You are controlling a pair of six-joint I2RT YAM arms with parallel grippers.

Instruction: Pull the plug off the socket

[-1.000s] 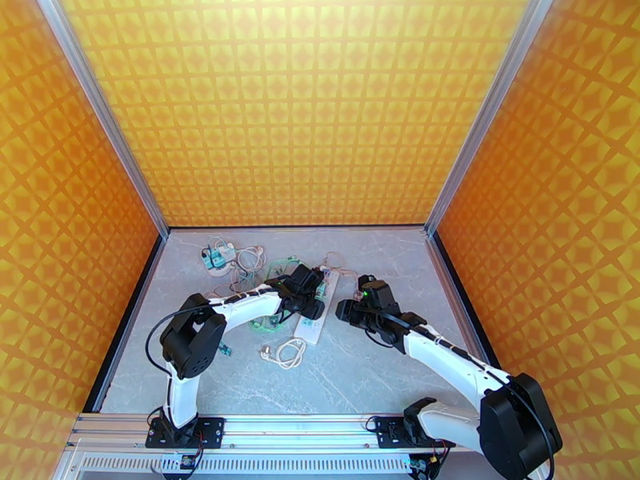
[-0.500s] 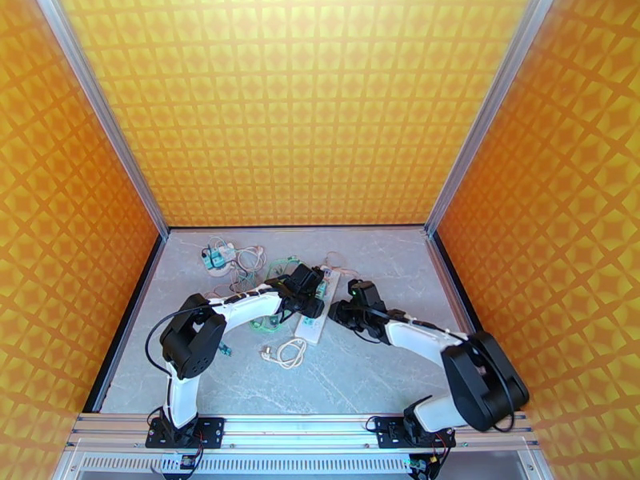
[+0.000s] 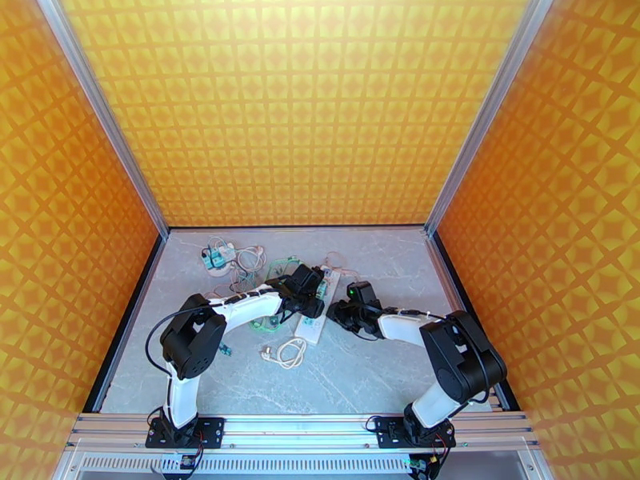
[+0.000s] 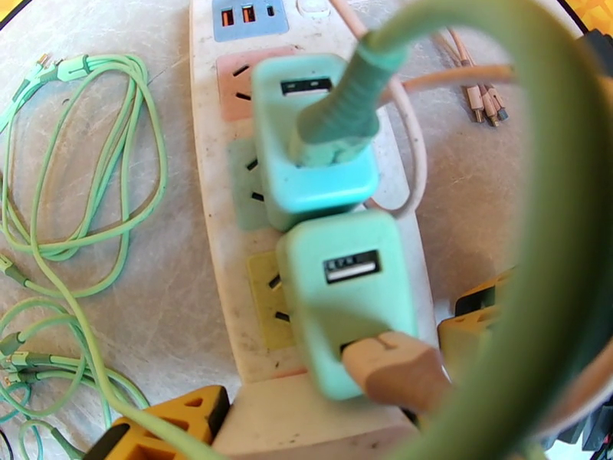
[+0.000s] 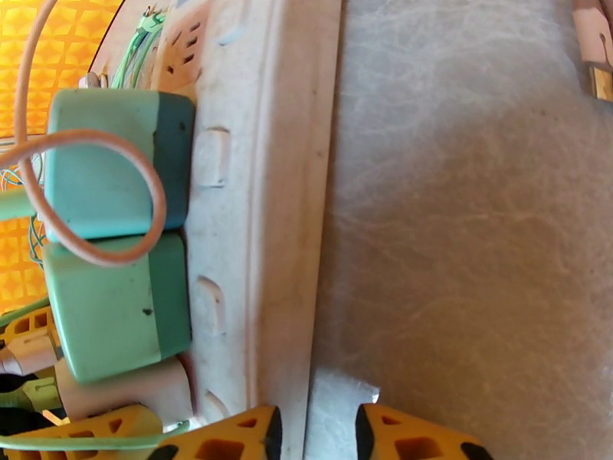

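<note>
A white power strip (image 3: 314,320) lies mid-table. Two teal chargers are plugged into it side by side: one (image 4: 314,139) with a green cable, one (image 4: 349,300) with a beige cable (image 4: 395,369). My left gripper (image 3: 308,302) is over the middle of the strip, its yellow fingers (image 4: 168,419) on either side of a pale plug next to the teal chargers. My right gripper (image 3: 336,311) is low on the table against the strip's right side (image 5: 268,224), open a little (image 5: 318,440) with nothing between its fingers. The two chargers (image 5: 107,162) (image 5: 115,308) sit just to its left.
Loose green cables (image 4: 84,185) lie left of the strip, and a coiled white cable (image 3: 286,352) lies in front of it. A small adapter with wires (image 3: 218,256) sits at the back left. Beige connectors (image 5: 594,40) lie right of the strip. Orange walls enclose the table.
My right arm has folded inward and its gripper has slid left, closer to the strip. The left arm and the strip have stayed put.
</note>
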